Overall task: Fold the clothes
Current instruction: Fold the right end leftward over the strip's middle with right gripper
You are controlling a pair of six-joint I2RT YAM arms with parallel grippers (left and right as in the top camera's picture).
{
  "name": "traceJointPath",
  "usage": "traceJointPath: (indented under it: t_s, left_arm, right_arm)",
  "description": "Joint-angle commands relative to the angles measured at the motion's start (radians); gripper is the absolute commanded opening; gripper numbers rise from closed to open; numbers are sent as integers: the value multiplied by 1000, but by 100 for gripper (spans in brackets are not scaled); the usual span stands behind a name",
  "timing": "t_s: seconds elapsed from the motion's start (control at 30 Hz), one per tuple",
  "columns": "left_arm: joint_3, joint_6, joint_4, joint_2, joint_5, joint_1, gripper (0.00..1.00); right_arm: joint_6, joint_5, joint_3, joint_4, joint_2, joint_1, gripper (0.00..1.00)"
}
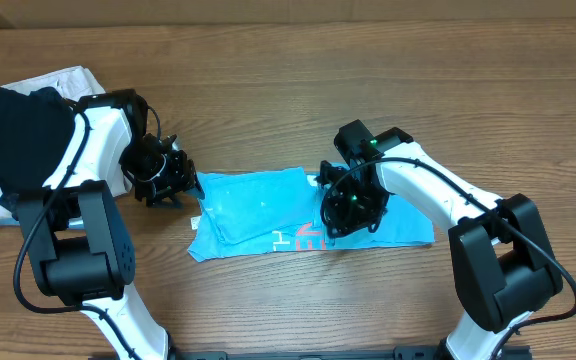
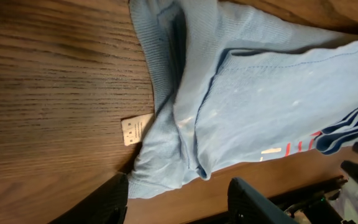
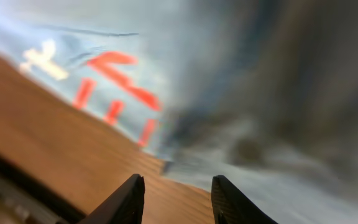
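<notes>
Light sky-blue cotton T-shirt [image 1: 258, 205] lies flat on the brown wood-grain bench [image 1: 268, 100], folded into a rough long rectangle with layers overlapping on its left half. White and orange-red printed lettering [image 1: 298, 238] shows along the shirt's near edge, right of its middle. Small white square tag [image 2: 135, 130] sticks out from the shirt's bunched left edge onto bare wood; seen in the left wrist and overhead views.

Left pincer [image 1: 180, 188] sits just beside the shirt's left edge, off the cloth. It is released: black fingers [image 2: 114, 199] stand apart, nothing clamped, and the shirt's corner lies just past the tips.

Right pincer [image 1: 343, 215] is over the shirt's right half, close above the lettering. The right wrist view is heavily blurred. Its two dark fingers [image 3: 126, 199] are spread, with bare wood and the shirt's edge showing in the gap, so it is released, gripping nothing.

Black crumpled garment [image 1: 13, 135] sits well left of the shirt, on top of a pale folded garment [image 1: 63, 78], both apart from the shirt.
</notes>
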Motion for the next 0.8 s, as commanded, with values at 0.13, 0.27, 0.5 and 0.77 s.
traceJointPath:
  t_s: [0.13, 0.27, 0.5, 0.77]
  left_arm:
    - [-56, 66, 74, -34, -83, -46, 59]
    - [-132, 66, 140, -34, -83, -61, 62]
    - [-228, 66, 260, -34, -82, -95, 64]
    - [-291, 109, 374, -31, -33, -153, 64]
  right_arm:
    - [139, 151, 103, -13, -3, -5, 39]
    - [139, 155, 110, -7, -3, -5, 39]
    - [139, 158, 110, -8, -3, -5, 39]
    - [140, 158, 110, -8, -3, -9, 38]
